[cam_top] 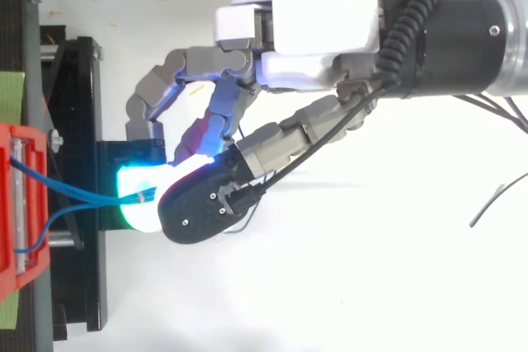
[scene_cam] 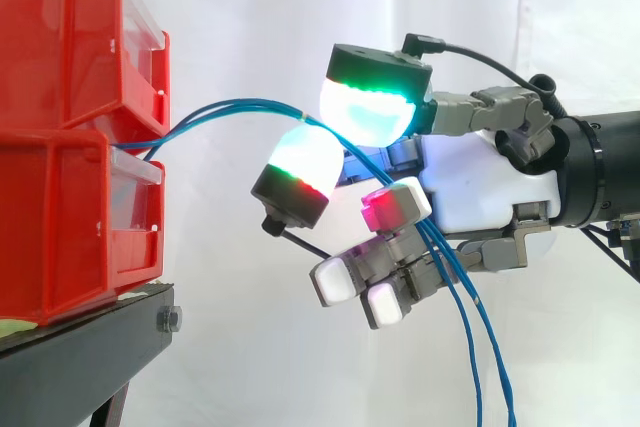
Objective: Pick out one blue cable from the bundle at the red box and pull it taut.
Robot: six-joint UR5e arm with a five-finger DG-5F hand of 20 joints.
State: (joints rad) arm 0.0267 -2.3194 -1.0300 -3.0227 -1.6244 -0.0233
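Blue cables (scene_cam: 240,107) arch out from between two stacked red bins (scene_cam: 60,47) at the left of the side view. They rise toward the centre of the frame and run in between two large glowing pads (scene_cam: 368,107) of the robot hand (scene_cam: 480,182).

The robot hand comes in from the right edge with its fingers curled. The upper pad is cyan with a green band, and the lower one is white with green and red bands. They close against each other on the cables, and more than one strand passes through the pinch. Past it the cables slope down across the lower curled fingers, beside a red-glowing pad, and hang off the bottom edge, right of centre.

In the top view the blue cables (cam_top: 82,195) run from the bins at the left edge to the cyan pad in the lower left, one bowing lower than the others. A black stand (scene_cam: 85,357) sits under the bins in the lower left corner of the side view. Behind everything hangs a white curtain (scene_cam: 250,7).
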